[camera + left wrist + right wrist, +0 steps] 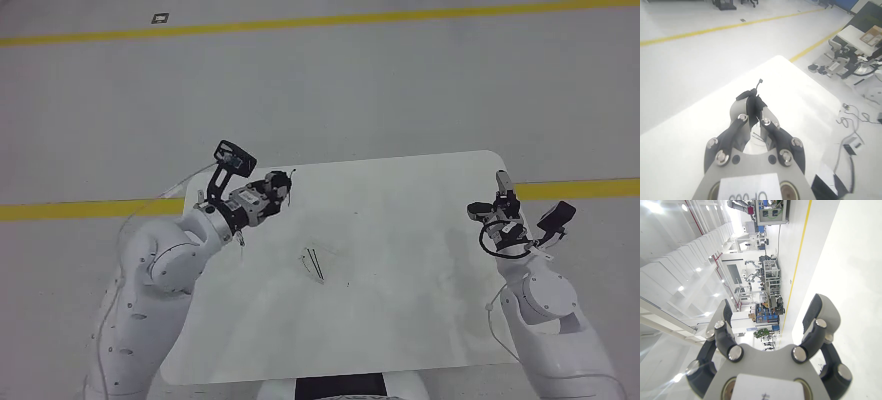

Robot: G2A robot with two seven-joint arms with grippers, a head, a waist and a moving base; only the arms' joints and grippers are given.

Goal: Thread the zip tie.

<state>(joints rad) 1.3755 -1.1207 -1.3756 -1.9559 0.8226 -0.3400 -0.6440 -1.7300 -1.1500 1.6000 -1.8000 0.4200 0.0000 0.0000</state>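
One zip tie (758, 85) is pinched in the left gripper (753, 96), over the far left corner of the table (420, 210).
Its head end sticks out past the closed fingertips, along the gripper's own line, roughly across the table. The right gripper (503, 196) is wide open, holds nothing, and stands well apart at the opposite edge. Loose ties (313, 264) lie between them.

Pale grey floor (400, 90) crossed by yellow lines (300, 22) surrounds the white table (400, 300); distant workstations (770, 279) stand under ceiling lights (698, 269).
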